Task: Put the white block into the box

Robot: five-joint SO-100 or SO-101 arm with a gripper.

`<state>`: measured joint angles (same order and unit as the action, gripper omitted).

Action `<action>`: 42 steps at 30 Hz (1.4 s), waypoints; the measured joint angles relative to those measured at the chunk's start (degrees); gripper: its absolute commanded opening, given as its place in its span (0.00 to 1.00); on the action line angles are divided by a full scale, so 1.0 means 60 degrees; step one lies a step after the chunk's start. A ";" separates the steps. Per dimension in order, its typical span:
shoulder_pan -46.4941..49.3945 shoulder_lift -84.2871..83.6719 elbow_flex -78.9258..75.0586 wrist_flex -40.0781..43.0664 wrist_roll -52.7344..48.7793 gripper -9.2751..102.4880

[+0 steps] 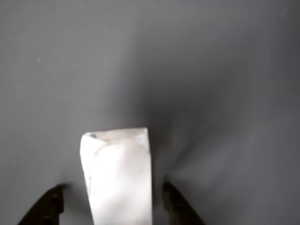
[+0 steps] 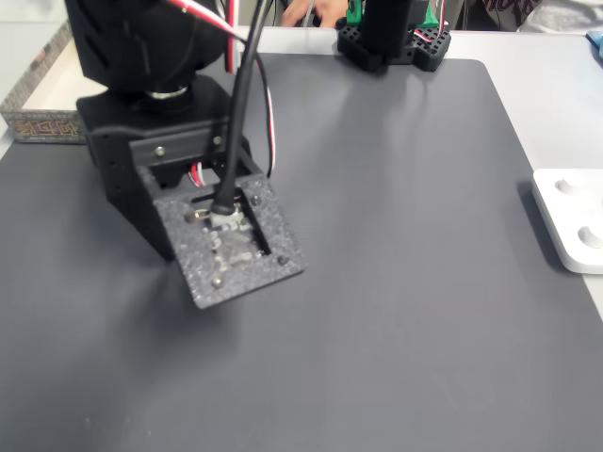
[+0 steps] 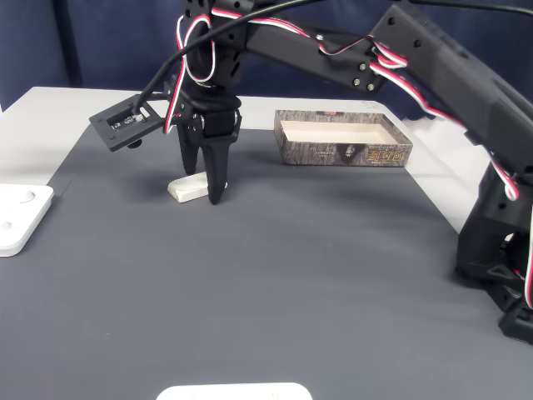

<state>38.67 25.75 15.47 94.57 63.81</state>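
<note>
Item: white block [image 1: 118, 176], small oblong, lying flat on dark grey mat [image 3: 316, 275]; in a fixed view [image 3: 188, 188] it sits just beside the finger tips, well apart from box.
Claw: gripper [image 1: 112, 204] pointed down, jaws apart, one dark finger each side of block in the other view; gaps visible both sides, so nothing gripped yet.
Box: box [image 3: 343, 139], shallow, pale cream inside, dark patterned outer wall; on mat's far edge, to the right of gripper in that fixed view.
Step (est.): straddling block, pre-close.
Progress (est.): early; block not lifted, box holds nothing visible.
Risk 1: block looks skewed btw fingers, so closing may twist it or squeeze it out sideways.
Risk 2: tips at or near mat; going lower could jam on the mat.
Risk 3: shallow box wall; low carry could clip the rim.
Other: white plate w/ round knobs [image 3: 21, 217] at left mat edge; cam mount [image 2: 231, 240] w/ cable on wrist.
Writing: print on box wall, too blurred to read. No brands legible.
</note>
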 measured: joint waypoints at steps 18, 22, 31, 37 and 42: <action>0.0000 0.0000 0.0000 0.0044 0.0000 0.31; 0.0000 0.0000 0.0000 0.0059 0.0146 0.29; 0.0000 0.0000 0.0015 0.0073 0.0146 0.29; 0.0000 0.0015 0.0073 0.0073 0.0146 0.28; 0.0000 0.0190 0.0234 0.0073 0.0161 0.26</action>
<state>38.67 26.89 16.88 95.01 64.78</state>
